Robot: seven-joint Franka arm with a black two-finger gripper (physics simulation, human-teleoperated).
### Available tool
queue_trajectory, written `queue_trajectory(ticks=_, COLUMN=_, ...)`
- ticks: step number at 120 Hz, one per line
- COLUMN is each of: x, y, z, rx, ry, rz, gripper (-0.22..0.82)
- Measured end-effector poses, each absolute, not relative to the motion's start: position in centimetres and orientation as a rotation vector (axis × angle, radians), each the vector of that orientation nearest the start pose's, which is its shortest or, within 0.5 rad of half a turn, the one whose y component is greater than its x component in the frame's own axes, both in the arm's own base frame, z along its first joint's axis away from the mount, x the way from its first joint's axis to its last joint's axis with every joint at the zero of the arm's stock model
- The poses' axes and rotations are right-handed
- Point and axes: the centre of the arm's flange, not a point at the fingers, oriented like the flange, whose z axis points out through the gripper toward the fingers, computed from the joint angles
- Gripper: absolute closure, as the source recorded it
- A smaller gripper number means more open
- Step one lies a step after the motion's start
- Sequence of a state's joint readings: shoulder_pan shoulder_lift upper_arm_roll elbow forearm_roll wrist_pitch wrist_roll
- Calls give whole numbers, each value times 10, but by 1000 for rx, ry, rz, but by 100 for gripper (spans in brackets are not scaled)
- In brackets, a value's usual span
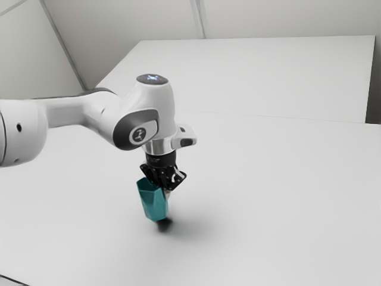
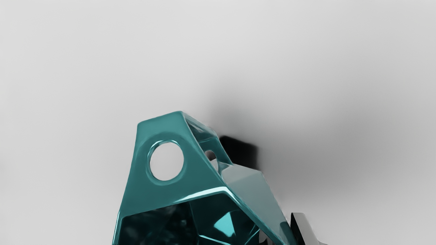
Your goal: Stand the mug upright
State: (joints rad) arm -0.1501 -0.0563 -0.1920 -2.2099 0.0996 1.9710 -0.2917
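The black gripper (image 1: 165, 189) points down in the exterior view, at the rim of the teal mug (image 1: 155, 204). The mug's mouth faces up and its body leans somewhat, with its lower end close to a small dark shadow. In the wrist view the faceted mug (image 2: 201, 194) shows its dark inside and a handle part with a round hole. One finger of the gripper (image 2: 280, 238) stands against the outside of the wall, and a bit of the other appears inside the mouth; the wall is held between them. The mug's underside is hidden.
A white table (image 1: 268, 196) extends around the mug, and a second pale surface (image 1: 250, 77) lies behind it. A thin dark line (image 1: 13, 280) crosses the exterior view's lower left corner. The arm reaches in from the exterior view's left.
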Motion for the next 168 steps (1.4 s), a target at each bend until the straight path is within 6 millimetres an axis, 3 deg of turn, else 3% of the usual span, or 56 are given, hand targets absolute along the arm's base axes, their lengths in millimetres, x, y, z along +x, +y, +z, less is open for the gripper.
queue_trajectory(ticks=41, x=502, y=-130, z=380, rx=-2907, ry=13, rz=37, gripper=79)
queue_trajectory(ticks=71, x=513, y=-110, z=362, rx=-2902, ry=-106, rz=29, gripper=79)
queue_trajectory(ticks=109, x=513, y=-132, z=350, rx=-2903, ry=-110, rz=32, gripper=78)
queue_trajectory(ticks=142, x=523, y=-131, z=359, rx=-2910, ry=-154, rz=25, gripper=38)
queue_trajectory(ticks=168, x=532, y=-133, z=380, rx=-2916, ry=-175, rz=-17, gripper=22)
